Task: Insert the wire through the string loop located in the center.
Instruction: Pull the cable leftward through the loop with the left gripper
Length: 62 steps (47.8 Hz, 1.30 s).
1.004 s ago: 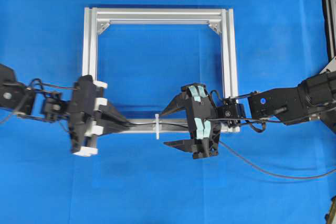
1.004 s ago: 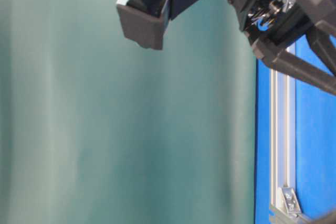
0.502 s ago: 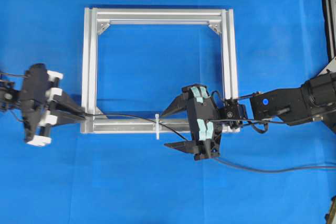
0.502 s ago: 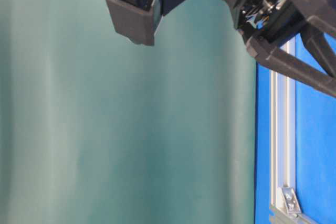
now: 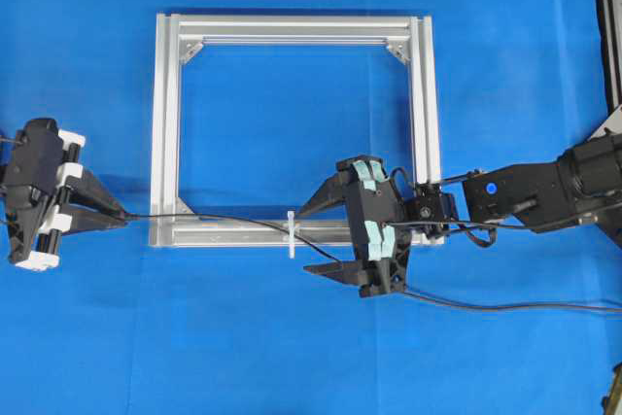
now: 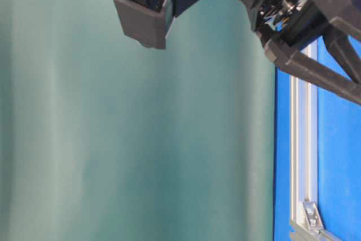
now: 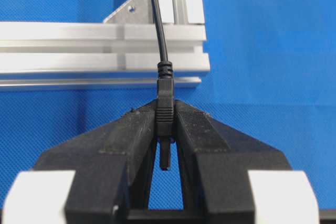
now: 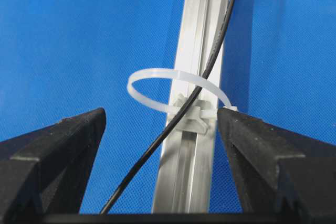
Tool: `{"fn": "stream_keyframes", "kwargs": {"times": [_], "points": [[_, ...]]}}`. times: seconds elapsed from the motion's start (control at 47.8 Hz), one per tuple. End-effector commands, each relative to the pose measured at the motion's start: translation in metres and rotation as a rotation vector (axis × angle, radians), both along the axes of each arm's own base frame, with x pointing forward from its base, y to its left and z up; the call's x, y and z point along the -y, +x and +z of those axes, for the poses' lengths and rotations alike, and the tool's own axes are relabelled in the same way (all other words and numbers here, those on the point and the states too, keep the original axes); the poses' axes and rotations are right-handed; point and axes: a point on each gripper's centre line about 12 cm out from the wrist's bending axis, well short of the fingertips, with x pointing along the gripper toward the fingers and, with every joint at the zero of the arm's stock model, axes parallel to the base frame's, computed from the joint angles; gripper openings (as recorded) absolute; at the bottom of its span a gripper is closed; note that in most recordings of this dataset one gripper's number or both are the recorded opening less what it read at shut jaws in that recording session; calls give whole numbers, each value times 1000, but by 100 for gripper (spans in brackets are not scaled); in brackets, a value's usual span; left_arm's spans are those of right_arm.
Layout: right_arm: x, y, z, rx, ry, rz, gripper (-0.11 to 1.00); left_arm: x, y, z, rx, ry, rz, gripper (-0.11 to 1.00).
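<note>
left tool [image 7: 164, 129]: clamped on the wire's plug, left of the frame, off its near-left corner
right tool [image 5: 335, 238]: jaws wide apart, holding nothing, straddling the near rail right of the loop
wire [image 5: 224, 220]: runs from left tool through loop, trails off right
string loop [image 8: 173, 95]: on frame's [image 5: 167, 94] near rail, mid-span
desk [image 5: 292, 337]: blue

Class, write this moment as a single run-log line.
left end effector: shut on wire plug | wire: passes through string loop | right end effector: open, beside loop | frame: flat on table
</note>
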Motion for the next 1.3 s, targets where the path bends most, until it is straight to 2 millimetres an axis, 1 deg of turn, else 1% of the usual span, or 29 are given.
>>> {"fn": "stream_keyframes", "kwargs": {"times": [0.0, 0.167, 0.544, 0.564, 0.585, 0.69, 0.711, 0.794, 0.836, 0.92, 1.066, 1.275], "points": [[-1, 5, 19, 56, 10, 1, 75, 3, 6, 5, 17, 0, -12, 7], [-1, 4, 18, 53, 9, 1, 75, 7, 7, 4, 15, 17, -38, 7], [-1, 4, 19, 54, 10, 1, 75, 7, 6, 5, 20, 18, -41, 9], [-1, 4, 19, 54, 10, 1, 75, 6, 6, 5, 20, 17, -38, 11], [-1, 4, 19, 54, 10, 1, 75, 7, 6, 5, 20, 17, -40, 16], [-1, 4, 19, 54, 10, 1, 75, 7, 6, 5, 15, 18, -40, 49], [-1, 4, 19, 54, 10, 1, 75, 7, 6, 5, 15, 18, -40, 57], [-1, 4, 19, 54, 10, 1, 75, 7, 5, 4, 8, 20, -41, 81], [-1, 4, 19, 54, 10, 1, 75, 7, 6, 5, 8, 20, -42, 86], [-1, 4, 19, 54, 10, 1, 75, 7, 7, 5, 9, 19, -41, 81], [-1, 4, 22, 57, 10, 1, 75, 7, 9, 11, 18, 8, -34, 80], [2, 1, 42, 74, 12, -4, 75, 11, 20, 34, 49, -1, -42, 79]]}}
